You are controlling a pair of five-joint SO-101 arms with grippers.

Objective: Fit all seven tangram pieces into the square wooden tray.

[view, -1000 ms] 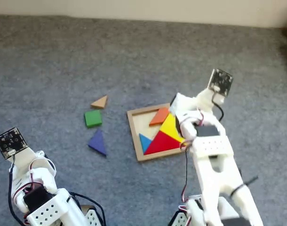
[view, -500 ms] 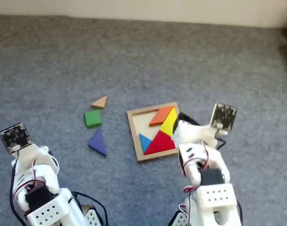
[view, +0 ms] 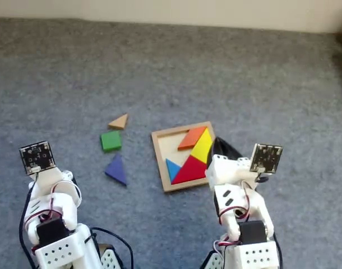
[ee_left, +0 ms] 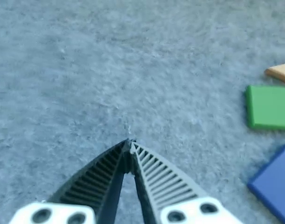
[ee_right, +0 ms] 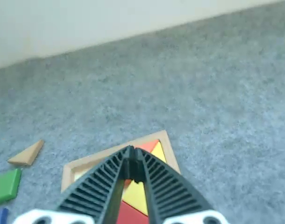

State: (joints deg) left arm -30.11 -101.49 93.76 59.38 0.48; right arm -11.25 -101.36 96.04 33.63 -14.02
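The square wooden tray [view: 158, 157] lies mid-table and holds an orange piece [view: 192, 138], a yellow triangle [view: 202, 147], a red triangle [view: 190, 170] and a small blue triangle [view: 172, 167]. To its left on the carpet lie a tan triangle [view: 119, 121], a green square [view: 110, 140] and a dark blue triangle [view: 116, 169]. My right gripper [ee_right: 131, 151] is shut and empty, hanging just off the tray's [ee_right: 86, 162] near right side. Low over bare carpet, my left gripper [ee_left: 129, 143] is shut and empty, with the green square [ee_left: 268, 106] a short way off to its side.
Grey carpet covers the table. A pale wall runs along the far edge. The left arm's base [view: 50, 224] and the right arm's base [view: 244, 224] stand at the near edge. Open carpet stretches beyond the tray.
The right arm has drawn back from over the tray's right side toward the near edge. The left arm has shifted slightly right and forward.
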